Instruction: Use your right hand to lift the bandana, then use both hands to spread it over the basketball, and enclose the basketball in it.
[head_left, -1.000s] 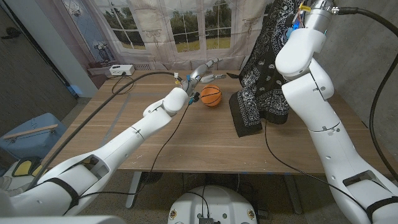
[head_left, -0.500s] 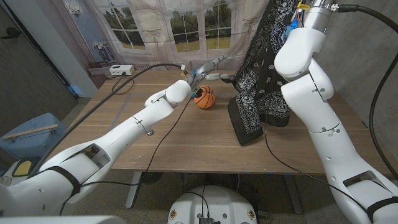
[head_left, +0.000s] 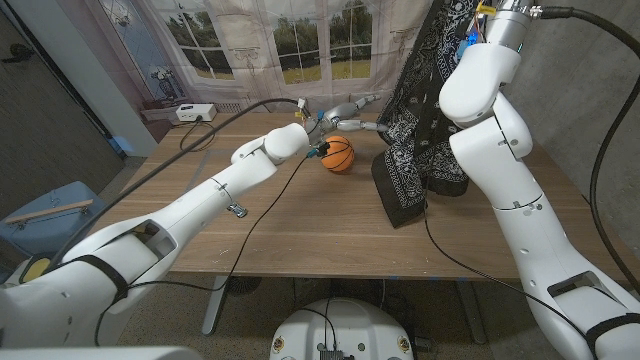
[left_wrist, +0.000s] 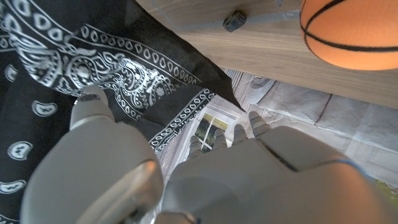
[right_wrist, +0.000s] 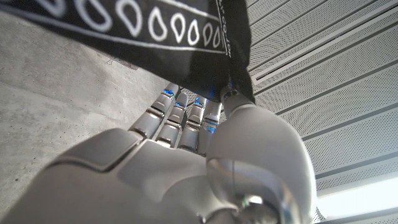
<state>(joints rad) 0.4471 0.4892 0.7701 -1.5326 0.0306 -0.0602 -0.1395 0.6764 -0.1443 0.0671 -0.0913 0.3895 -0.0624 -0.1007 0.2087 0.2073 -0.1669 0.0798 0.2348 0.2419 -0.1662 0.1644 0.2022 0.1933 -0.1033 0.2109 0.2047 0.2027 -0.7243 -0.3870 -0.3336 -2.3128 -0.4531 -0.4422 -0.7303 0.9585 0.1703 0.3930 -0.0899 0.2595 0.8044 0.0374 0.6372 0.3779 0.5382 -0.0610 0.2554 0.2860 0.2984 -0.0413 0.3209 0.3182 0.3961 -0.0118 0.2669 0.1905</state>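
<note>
The left hand (head_left: 345, 112) is seen stretched out above the surface (head_left: 300, 215), fingers spread, with nothing held in it; its fingertips (head_left: 375, 126) reach toward the hanging cloth's edge, whether touching it cannot be told. Just below that hand, the basketball (head_left: 338, 154) is set on the surface. To the right, the bandana (head_left: 415, 150) is hung from above, its lower end draped onto the surface beside the ball. Its top edge is pinched by the right hand (right_wrist: 205, 124), raised high.
</note>
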